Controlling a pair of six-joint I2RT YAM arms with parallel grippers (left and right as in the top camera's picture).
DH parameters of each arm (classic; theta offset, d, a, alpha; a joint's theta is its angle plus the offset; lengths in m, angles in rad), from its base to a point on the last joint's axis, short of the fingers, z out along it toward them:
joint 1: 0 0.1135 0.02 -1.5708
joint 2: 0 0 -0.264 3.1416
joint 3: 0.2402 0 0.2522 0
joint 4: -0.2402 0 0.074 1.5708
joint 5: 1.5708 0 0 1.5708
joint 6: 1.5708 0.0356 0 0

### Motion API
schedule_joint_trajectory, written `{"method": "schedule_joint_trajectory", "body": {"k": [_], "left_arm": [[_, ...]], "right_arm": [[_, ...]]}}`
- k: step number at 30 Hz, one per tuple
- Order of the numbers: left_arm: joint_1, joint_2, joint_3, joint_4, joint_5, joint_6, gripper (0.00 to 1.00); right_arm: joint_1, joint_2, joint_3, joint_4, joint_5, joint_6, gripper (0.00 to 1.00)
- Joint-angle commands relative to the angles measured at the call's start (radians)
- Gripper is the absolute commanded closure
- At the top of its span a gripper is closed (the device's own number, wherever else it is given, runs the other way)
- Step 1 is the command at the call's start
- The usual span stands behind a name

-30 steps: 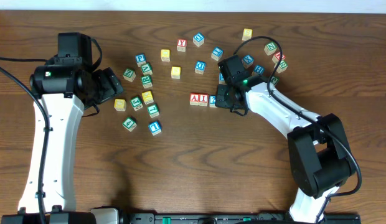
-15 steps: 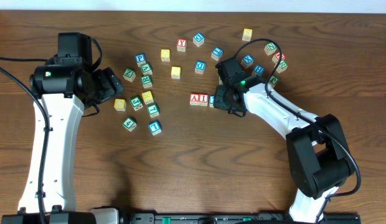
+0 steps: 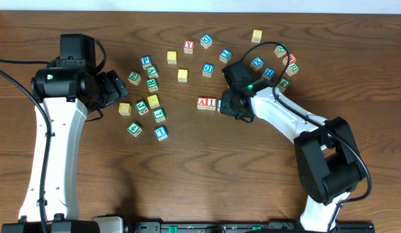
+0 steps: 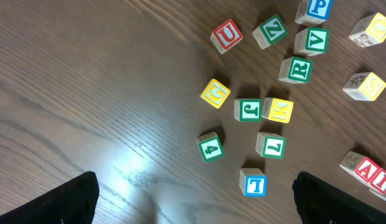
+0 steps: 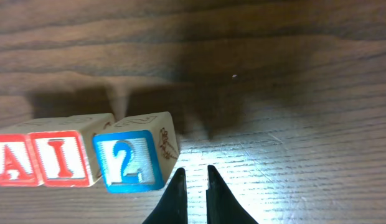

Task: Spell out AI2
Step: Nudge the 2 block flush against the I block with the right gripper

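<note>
Wood table (image 3: pixel 187 175): R jaws low beside 2 block (image 5: pixel 127 160), near-closed, empty; L jaws wide, empty.

White arms (image 3: pixel 50 152), black joints (image 3: pixel 76 48), cables (image 3: pixel 6 73), right tool (image 5: pixel 195 177).

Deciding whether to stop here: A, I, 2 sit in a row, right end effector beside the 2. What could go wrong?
1. The right end effector has its fingertips close beside the 2 block. A sideways retreat could shove it against the I block and skew the row. Lifting straight up looks safer.
2. Loose blocks such as the blue block lie near that arm. A wide swing back might scatter them.
</note>
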Motion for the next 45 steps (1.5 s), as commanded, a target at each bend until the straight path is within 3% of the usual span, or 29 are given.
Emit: {"method": "schedule_joint_trajectory", "body": {"k": [1,45], "left_arm": [[0.004,-0.003,0.003,-0.003,-0.006,0.006,0.02],[0.004,-0.003,0.003,0.013,-0.006,0.005,0.02]], "right_arm": [[-0.002,0.018,0.01,0.005,-0.01,0.016,0.93],[0.01,0.018,0.01,0.135,-0.037,-0.101,0.92]]}}
